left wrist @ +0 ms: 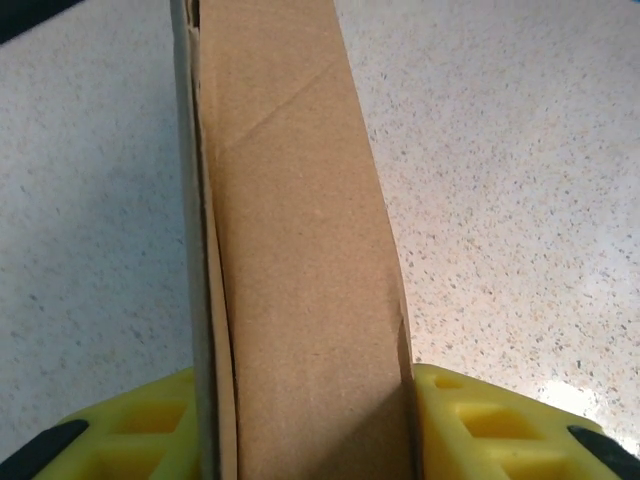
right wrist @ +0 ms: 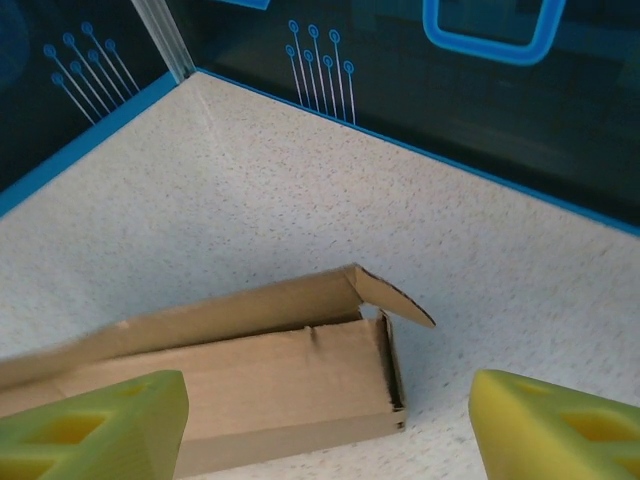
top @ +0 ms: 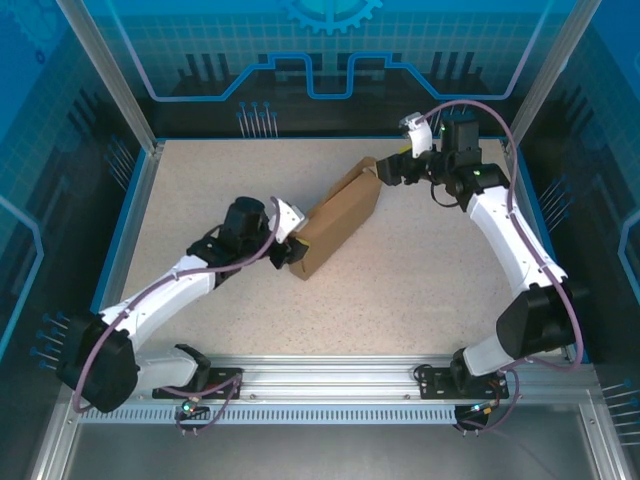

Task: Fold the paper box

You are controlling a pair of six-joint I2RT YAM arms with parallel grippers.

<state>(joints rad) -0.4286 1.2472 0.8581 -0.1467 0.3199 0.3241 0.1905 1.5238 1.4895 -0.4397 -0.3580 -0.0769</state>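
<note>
Cardboard panels of the paper box (top: 335, 228) lay folded into a long, flat shape, set diagonally at the middle of the speckled table (top: 430, 290). One flap at its far end stood slightly lifted, and its inside was hidden. The left gripper (left wrist: 310, 430) pinched the box's near end between yellow fingers (left wrist: 480, 420). The right gripper (right wrist: 330, 420) stood spread wide above the far end, not touching it.

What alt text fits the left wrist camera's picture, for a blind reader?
A brown paper box stretches away from the camera, clamped at its near end between the two yellow fingers of the left pincer. Speckled white table lies on both sides.
</note>
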